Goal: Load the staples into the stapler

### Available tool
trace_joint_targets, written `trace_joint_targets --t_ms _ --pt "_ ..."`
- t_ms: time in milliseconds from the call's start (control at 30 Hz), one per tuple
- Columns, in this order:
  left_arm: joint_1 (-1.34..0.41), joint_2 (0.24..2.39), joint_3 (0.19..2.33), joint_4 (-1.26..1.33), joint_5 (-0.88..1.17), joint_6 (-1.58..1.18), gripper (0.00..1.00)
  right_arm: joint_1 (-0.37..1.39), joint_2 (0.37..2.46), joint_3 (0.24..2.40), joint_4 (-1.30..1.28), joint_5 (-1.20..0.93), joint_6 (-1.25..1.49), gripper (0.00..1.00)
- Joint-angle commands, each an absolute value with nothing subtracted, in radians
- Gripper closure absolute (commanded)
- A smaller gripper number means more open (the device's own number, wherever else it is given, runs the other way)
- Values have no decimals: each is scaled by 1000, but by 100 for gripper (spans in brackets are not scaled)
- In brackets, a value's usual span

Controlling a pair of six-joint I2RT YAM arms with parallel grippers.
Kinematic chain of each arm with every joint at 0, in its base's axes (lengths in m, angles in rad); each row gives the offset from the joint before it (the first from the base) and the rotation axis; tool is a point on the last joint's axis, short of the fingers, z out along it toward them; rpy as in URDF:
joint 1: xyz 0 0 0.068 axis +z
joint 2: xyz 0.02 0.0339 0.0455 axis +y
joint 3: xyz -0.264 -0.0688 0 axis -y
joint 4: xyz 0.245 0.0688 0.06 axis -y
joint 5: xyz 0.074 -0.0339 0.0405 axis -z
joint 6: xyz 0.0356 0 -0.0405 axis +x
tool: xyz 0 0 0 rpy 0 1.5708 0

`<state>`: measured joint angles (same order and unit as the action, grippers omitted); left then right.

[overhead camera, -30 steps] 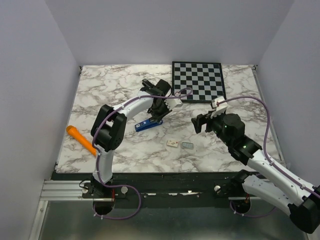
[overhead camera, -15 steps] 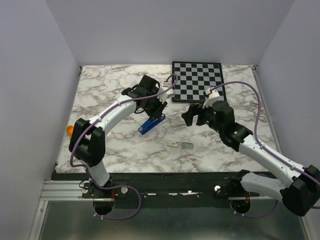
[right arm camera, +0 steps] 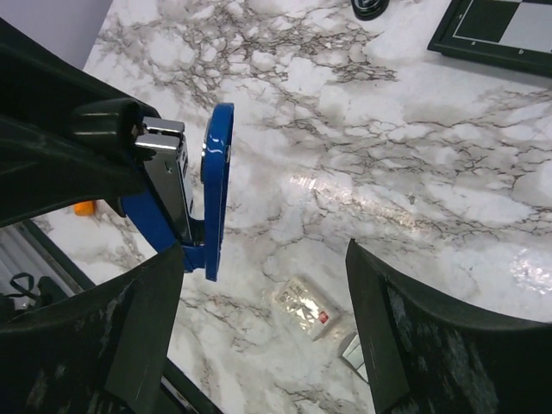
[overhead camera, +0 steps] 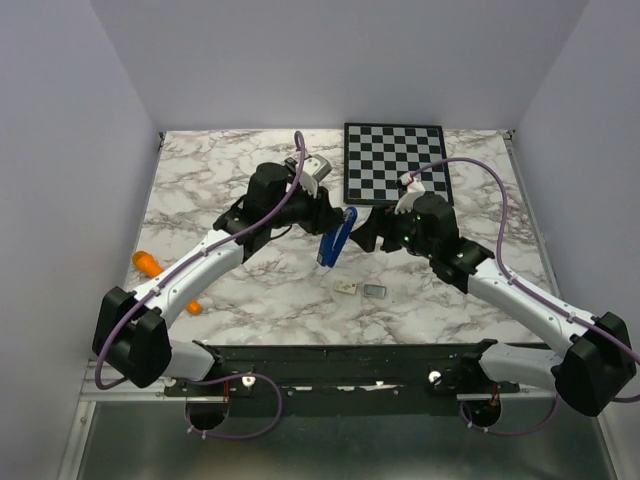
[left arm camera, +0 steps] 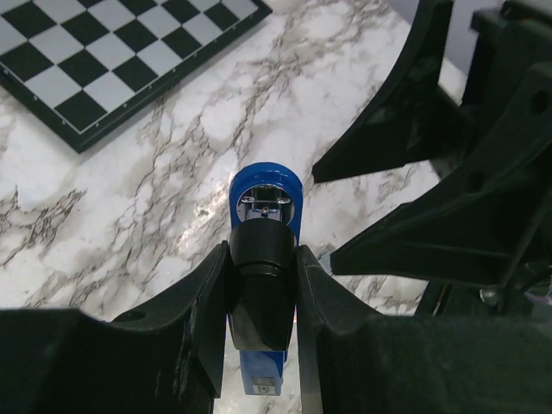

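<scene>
Blue stapler [overhead camera: 336,237] is held up above the marble tabletop [overhead camera: 200,190], near the middle, standing almost on end. The left jaws are clamped on its black and silver part. The long blue part is its base, and the stapler has not been opened yet.

The right jaws are just to the right of the stapler. They are wide apart and hold nothing.

The staples [overhead camera: 375,291] are a tiny grey block lying flat on the tabletop, nearer than the stapler and close to the near edge. A small white box [overhead camera: 346,287] lies just to their left.

A chessboard [overhead camera: 395,163] lies at the far side. An orange thing [overhead camera: 148,263] lies at the left, partly hidden.
</scene>
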<state>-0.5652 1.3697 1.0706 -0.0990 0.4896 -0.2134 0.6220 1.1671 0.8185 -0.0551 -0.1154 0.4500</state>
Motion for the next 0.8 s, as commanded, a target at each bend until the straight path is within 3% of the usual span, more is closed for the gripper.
trace_joint_targets --t_ms 0,500,667,767 --pt "-587 1325 1069 83 532 -324 100 624 1183 848 -41 -181 500 20" --pt "-663 1319 1088 60 502 -291 100 626 1146 836 -28 -34 545 59" --pt "-681 1316 1100 61 508 -276 100 623 1147 834 -23 -58 575 65" --pt "-684 1307 1101 63 503 -270 100 623 1141 834 -25 -61 613 76"
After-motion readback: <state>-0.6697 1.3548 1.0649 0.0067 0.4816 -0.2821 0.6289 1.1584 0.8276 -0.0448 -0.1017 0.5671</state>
